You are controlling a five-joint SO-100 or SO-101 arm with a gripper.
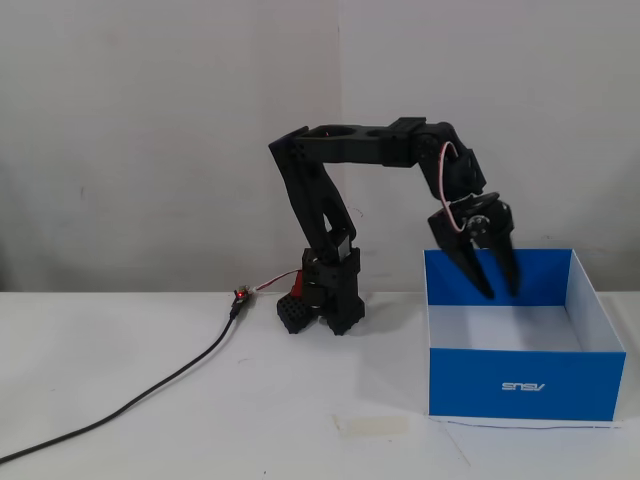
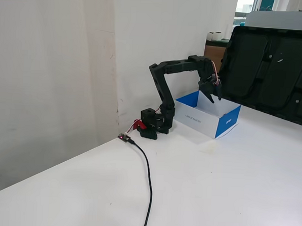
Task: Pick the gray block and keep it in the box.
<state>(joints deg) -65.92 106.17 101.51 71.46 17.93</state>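
White counter (image 1: 150,400), bare apart from a black cable (image 1: 160,385) and a pale strip of tape (image 1: 372,425) in front of the box. My arm (image 1: 330,200) stands on its base near the back wall and reaches across to the right in this fixed view. The box (image 1: 525,380), blue outside and white inside, sits on the counter just beside the base; in another fixed view it shows at (image 2: 226,122).

My tool (image 1: 501,293) hangs over the box opening, tips pointing down just above the rim line, in front of the blue back wall. The two fingers are spread apart with nothing between them, so the tool is open and empty. In the other fixed view it shows at (image 2: 215,100), too small to add detail.

The gray block: I cannot see it in either view. My judgement is that it lies inside the box, hidden by the front wall.

Step in hand: release over the box, looks done. Next move, as I judge it: lift the tool straight up clear of the rim, then fold the arm back toward the base without clipping the box wall.
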